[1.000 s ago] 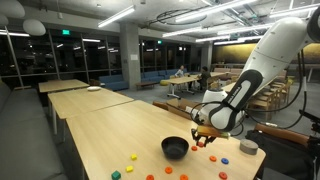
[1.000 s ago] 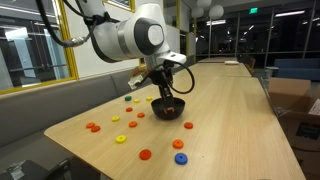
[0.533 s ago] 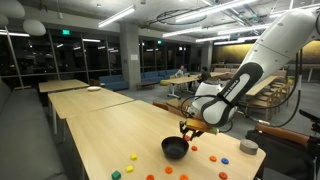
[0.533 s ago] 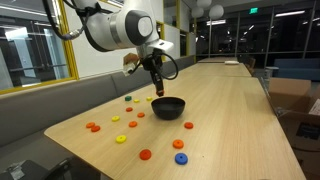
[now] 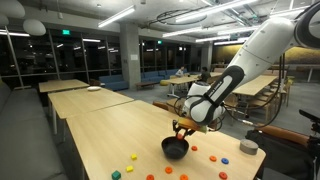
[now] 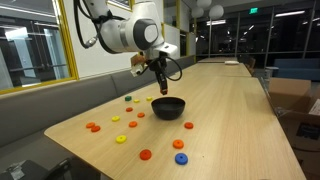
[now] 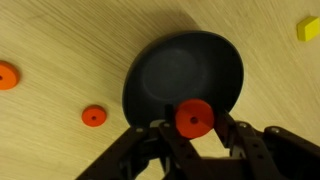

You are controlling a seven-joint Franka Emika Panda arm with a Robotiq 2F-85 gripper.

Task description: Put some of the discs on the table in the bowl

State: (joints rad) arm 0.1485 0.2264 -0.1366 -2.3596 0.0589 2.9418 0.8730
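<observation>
The black bowl [image 7: 184, 75] sits on the light-wood table [image 7: 60, 35]; it shows in both exterior views [image 5: 175, 148] [image 6: 168, 107]. My gripper [image 7: 195, 125] is shut on an orange-red disc [image 7: 194, 118] and holds it above the bowl's near rim. In the exterior views the gripper [image 5: 181, 128] [image 6: 159, 87] hangs just above the bowl. Other pieces lie loose on the table: two orange ones [image 7: 93, 116] [image 7: 5, 76] beside the bowl, more orange, yellow, green and blue ones [image 6: 181, 158] around it.
A yellow piece [image 7: 308, 29] lies at the far right of the wrist view. A grey round puck [image 5: 248, 147] sits near the table's edge. More wooden tables [image 5: 75, 90] stand further back. A bench runs along the table's side [image 6: 30, 120].
My gripper has risen a little from beside the bowl and moved over the bowl, carrying the orange-red disc.
</observation>
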